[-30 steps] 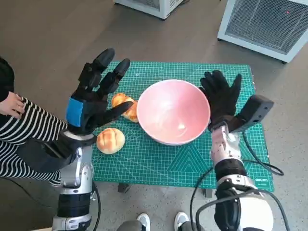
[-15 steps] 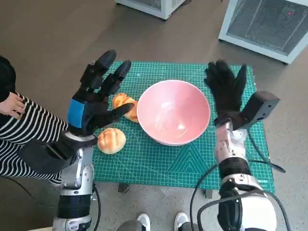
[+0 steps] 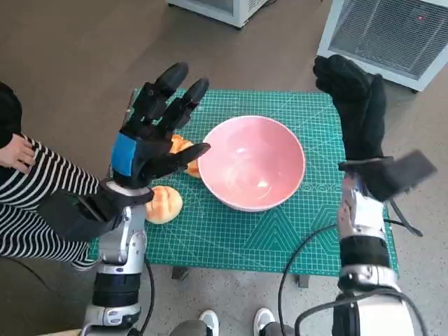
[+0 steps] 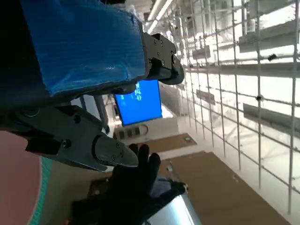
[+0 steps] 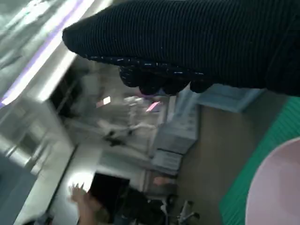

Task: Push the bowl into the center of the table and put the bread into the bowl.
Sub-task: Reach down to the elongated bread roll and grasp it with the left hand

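Pink bowl (image 3: 252,162) standing upright and empty near the middle of the green mat (image 3: 231,234) covering the table, a little toward its far edge. Two pieces of bread on the mat toward its left edge: one bun (image 3: 163,204) near the front edge, apart from the bowl; another roll (image 3: 183,155) farther back, just beside the bowl's rim, partly hidden under fingers. Left hand (image 3: 150,143) raised above the rolls, fingers spread apart, holding nothing. Right hand (image 3: 353,105) lifted above the far right corner of the mat, gloved fingers straight and together, gripping nothing, clear of the bowl. Striped clothing (image 3: 35,196) of a person at the left edge of view. White grilled cabinet (image 3: 388,31) on the floor beyond the far right corner.
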Controlling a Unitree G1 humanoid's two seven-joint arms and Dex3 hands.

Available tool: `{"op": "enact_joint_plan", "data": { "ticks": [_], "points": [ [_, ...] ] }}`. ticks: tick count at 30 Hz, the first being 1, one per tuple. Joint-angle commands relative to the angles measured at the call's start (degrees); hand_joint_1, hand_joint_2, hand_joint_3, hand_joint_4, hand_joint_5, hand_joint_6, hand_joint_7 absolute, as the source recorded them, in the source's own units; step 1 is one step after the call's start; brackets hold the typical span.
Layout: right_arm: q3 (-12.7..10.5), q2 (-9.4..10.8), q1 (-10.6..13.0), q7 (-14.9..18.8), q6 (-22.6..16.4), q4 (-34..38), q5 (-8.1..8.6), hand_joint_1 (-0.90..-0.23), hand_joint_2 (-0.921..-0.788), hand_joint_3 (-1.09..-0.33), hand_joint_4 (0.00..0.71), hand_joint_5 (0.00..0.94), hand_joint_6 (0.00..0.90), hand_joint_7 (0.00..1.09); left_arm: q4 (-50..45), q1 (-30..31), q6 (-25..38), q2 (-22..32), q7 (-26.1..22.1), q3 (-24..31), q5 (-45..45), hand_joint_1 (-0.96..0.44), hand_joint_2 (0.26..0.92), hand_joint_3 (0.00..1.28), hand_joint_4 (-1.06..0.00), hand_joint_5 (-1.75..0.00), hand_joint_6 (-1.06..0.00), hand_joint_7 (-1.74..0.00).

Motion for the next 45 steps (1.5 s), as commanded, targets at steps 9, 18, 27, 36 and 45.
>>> {"op": "enact_joint_plan", "data": {
  "ticks": [9, 18, 27, 36, 45],
  "points": [
    [4.1, -1.8, 9.5, 0.9, 4.6, -17.2, -0.59, -0.819, -0.921, -0.736, 0.239, 0.027, 0.197, 0.37, 0.5, -4.6, 0.2, -0.5, -2.0, -1.2, -0.6, -0.27, 0.909, 0.13, -0.36, 0.00, 0.00, -0.79],
    [5.0, -2.2, 11.5, 0.5, 7.6, -21.2, -0.39, -0.851, -0.921, -0.723, 0.238, 0.007, 0.114, 0.49, -0.5, -5.6, 1.0, -0.3, -2.7, -1.5, -0.7, -0.30, 0.774, 0.35, -0.35, 0.00, 0.00, -0.81],
    [5.0, -1.7, 11.6, -0.6, 8.5, -21.6, -0.64, -0.857, -0.921, -0.713, 0.241, 0.006, 0.102, 0.52, -1.6, -5.4, 1.9, 0.9, -3.1, -1.2, -0.2, -0.30, 0.648, 0.58, -0.35, 0.00, 0.00, -0.81],
    [5.2, -1.2, 11.5, -1.4, 8.4, -21.2, -0.58, -0.852, -0.921, -0.710, 0.242, 0.005, 0.099, 0.53, 2.4, -7.3, -2.1, 8.5, -5.1, 1.5, 3.4, -0.21, 0.606, 0.59, -0.34, 0.00, 0.00, -0.82],
    [5.0, -1.2, 11.8, -1.7, 8.1, -21.0, -0.11, -0.845, -0.921, -0.707, 0.245, 0.006, 0.100, 0.53, 16.3, -12.9, -12.4, 24.2, -4.4, 1.6, 18.3, -0.10, 0.642, 0.28, -0.33, 0.00, -0.14, -0.64]
  ]
}}
